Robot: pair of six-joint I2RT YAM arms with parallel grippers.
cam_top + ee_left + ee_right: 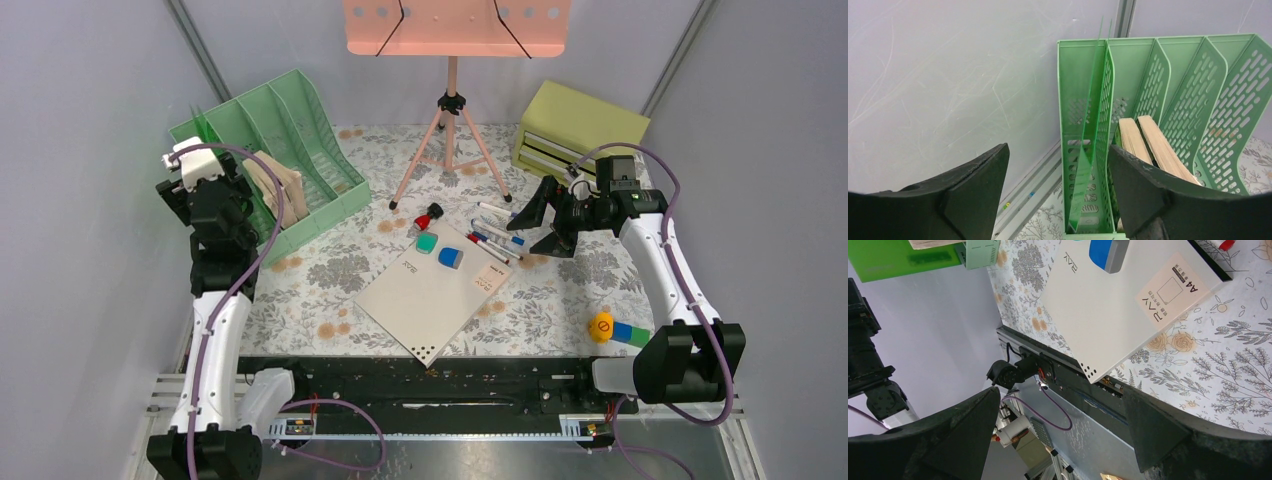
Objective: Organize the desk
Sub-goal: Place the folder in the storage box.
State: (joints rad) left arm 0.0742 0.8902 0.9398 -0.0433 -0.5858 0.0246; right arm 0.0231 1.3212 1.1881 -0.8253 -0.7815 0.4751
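Bench (300, 290) holds pens (497, 238) at the far-right corner of the paper pad (435, 295), lying lengthwise toward my right jaws, which gape empty just beside them. The left jaws, also gaping empty, are well apart from the pad.

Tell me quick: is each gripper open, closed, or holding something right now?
Left gripper: open, holding nothing.
Right gripper: open, holding nothing.

One green file rack (312, 128), one music stand (455, 25), one drawer chest (577, 124), one paper pack (428, 298), two erasers (427, 243) (451, 257)
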